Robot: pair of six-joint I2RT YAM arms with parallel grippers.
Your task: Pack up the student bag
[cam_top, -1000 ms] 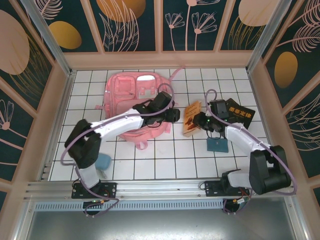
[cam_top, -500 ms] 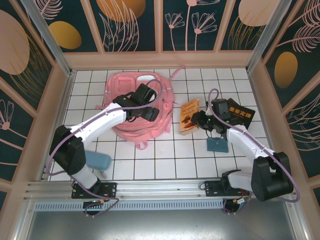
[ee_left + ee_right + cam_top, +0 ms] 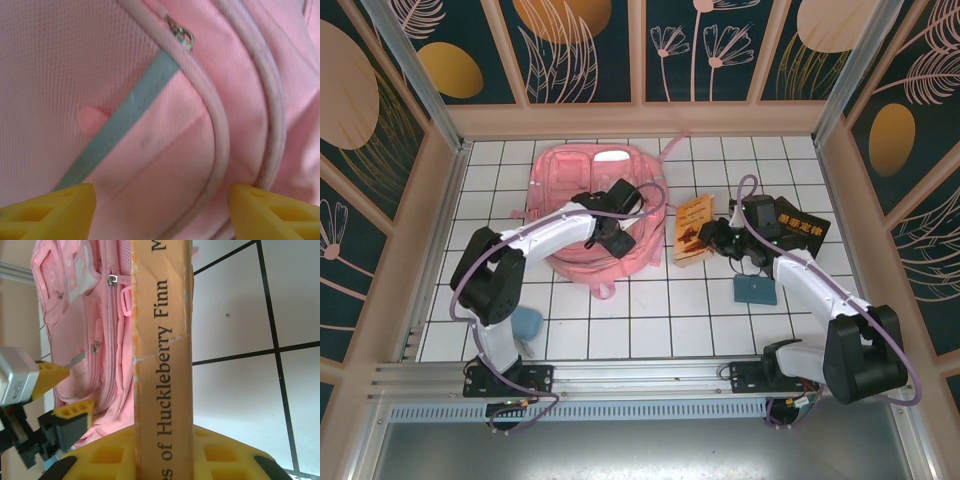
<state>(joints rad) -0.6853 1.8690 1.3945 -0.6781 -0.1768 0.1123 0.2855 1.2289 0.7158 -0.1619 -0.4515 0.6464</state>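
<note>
With my right gripper (image 3: 162, 452) clamping the book (image 3: 162, 340) beside the student bag (image 3: 582, 172), I should pinch its zipper pull (image 3: 182, 36) squarely with the wide-spread left gripper (image 3: 160, 205).

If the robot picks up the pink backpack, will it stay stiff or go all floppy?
Probably floppy: the student bag is soft fabric lying slumped on the table, so it would likely sag from wherever it's held. It looks flat, so probably light. Its woven cloth seems grippy, not slippery.

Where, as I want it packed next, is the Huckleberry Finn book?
In the top view, the book is held by the right gripper, just right of the pink backpack.
</note>
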